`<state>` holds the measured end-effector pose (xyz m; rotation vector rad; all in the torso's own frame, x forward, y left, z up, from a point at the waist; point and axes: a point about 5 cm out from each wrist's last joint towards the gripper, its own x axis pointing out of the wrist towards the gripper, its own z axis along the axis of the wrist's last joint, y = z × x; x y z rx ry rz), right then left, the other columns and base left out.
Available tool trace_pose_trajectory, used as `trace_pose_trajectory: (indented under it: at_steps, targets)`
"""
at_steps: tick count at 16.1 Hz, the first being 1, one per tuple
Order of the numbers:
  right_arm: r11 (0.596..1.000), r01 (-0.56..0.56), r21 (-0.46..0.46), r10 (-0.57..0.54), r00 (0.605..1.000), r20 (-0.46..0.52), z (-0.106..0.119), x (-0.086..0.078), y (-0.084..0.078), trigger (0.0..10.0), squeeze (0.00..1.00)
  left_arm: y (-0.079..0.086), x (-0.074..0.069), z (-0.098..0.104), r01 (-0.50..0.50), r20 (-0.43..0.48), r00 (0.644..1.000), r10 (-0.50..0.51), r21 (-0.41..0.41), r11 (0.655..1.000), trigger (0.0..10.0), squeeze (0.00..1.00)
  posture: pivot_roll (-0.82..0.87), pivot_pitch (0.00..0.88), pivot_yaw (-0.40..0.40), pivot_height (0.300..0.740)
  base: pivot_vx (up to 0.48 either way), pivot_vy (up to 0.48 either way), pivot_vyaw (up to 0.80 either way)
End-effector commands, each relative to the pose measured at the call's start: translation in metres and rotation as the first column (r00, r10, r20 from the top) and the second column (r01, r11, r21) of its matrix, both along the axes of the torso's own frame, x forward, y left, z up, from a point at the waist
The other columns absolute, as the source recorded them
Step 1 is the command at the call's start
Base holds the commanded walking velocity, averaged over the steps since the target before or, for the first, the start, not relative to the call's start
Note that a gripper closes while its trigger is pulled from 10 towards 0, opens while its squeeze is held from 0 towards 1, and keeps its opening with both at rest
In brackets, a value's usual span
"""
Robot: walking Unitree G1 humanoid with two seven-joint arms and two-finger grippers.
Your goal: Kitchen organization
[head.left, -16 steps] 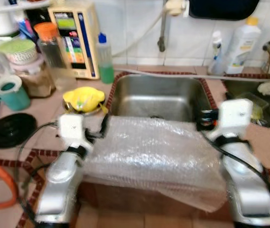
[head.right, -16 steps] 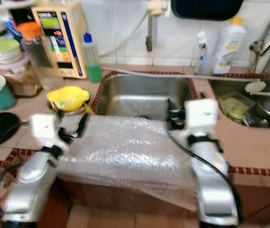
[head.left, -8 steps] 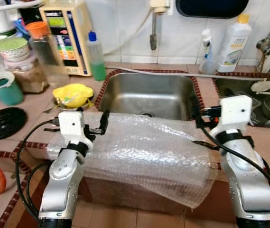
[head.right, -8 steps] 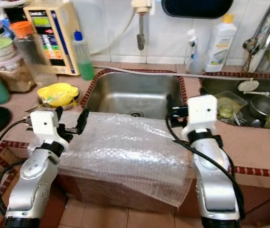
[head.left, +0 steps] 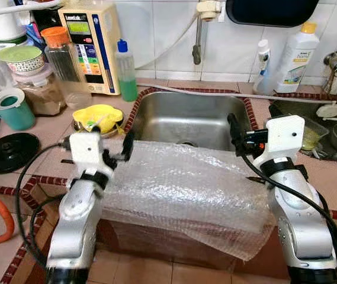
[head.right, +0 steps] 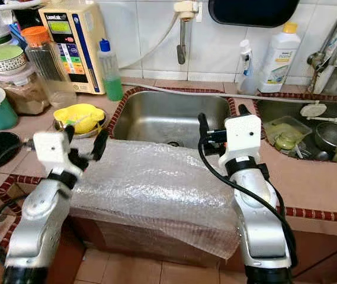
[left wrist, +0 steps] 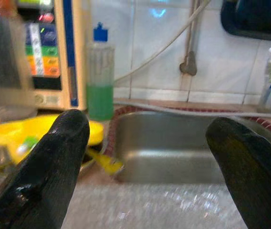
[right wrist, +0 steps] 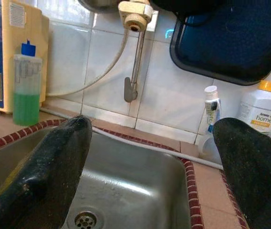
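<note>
Left gripper (head.left: pixel 114 154) hovers mid-left of frame, fingers spread, gripping nothing; right gripper (head.left: pixel 237 136) sits right of centre, likewise spread and empty. Bubble wrap sheet (head.left: pixel 186 189) lies draped over the counter's front edge, centre frame, just below the sink (head.left: pixel 195 121), its lower right corner hanging loose. Left gripper stands at the sheet's upper left edge, right one at its upper right corner. Judged light, limp, crinkly, somewhat slick; best pinched at the two top corners.
</note>
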<state>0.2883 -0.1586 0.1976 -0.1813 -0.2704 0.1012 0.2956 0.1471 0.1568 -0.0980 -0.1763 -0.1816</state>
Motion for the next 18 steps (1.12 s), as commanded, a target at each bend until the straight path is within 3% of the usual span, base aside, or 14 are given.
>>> trace_pose_trajectory:
  at_steps: [1, 3, 7, 11, 15, 18]
  targets:
    - [1.000, 0.019, 0.012, -0.019, 1.000, 0.020, 0.006, 0.001, -0.004, 10.0, 0.00, -0.002, 0.003, 0.008, 0.002, 0.028, 1.000, -0.002, 0.008, 1.000, 10.0, 0.00, -0.02, 0.000, 0.052, 0.740, 0.000, 0.000, 0.00]
    - [1.000, 0.002, 0.010, -0.002, 0.999, 0.038, 0.011, 0.001, -0.003, 10.0, 0.00, -0.005, 0.004, 0.022, 0.012, 0.068, 0.998, -0.012, 0.000, 1.000, 10.0, 0.00, -0.01, 0.000, 0.056, 0.740, 0.000, 0.000, 0.00]
    - [1.000, 0.025, 0.014, -0.025, 0.999, 0.035, 0.009, 0.000, -0.008, 10.0, 0.00, -0.007, 0.002, 0.012, 0.023, 0.032, 0.999, -0.024, 0.010, 1.000, 10.0, 0.00, -0.03, 0.000, 0.069, 0.740, 0.000, 0.000, 0.00]
    - [0.996, 0.083, 0.015, -0.083, 0.996, 0.031, 0.004, -0.011, -0.014, 10.0, 0.00, -0.012, -0.002, 0.007, 0.091, 0.005, 0.996, -0.091, -0.015, 0.996, 10.0, 0.00, -0.06, 0.000, 0.104, 0.740, 0.000, 0.000, 0.00]
    - [0.994, 0.109, -0.020, -0.108, 0.992, 0.059, 0.012, -0.007, -0.027, 10.0, 0.00, -0.021, 0.007, 0.007, 0.086, 0.020, 0.996, -0.085, -0.018, 0.996, 10.0, 0.00, -0.10, 0.000, 0.097, 0.740, 0.000, 0.000, 0.00]
    - [0.997, 0.075, -0.015, -0.074, 0.995, 0.063, 0.014, -0.002, -0.018, 10.0, 0.00, -0.014, 0.009, 0.010, 0.041, 0.032, 0.999, -0.039, -0.038, 0.998, 10.0, 0.00, -0.08, 0.000, 0.069, 0.740, 0.000, 0.000, 0.00]
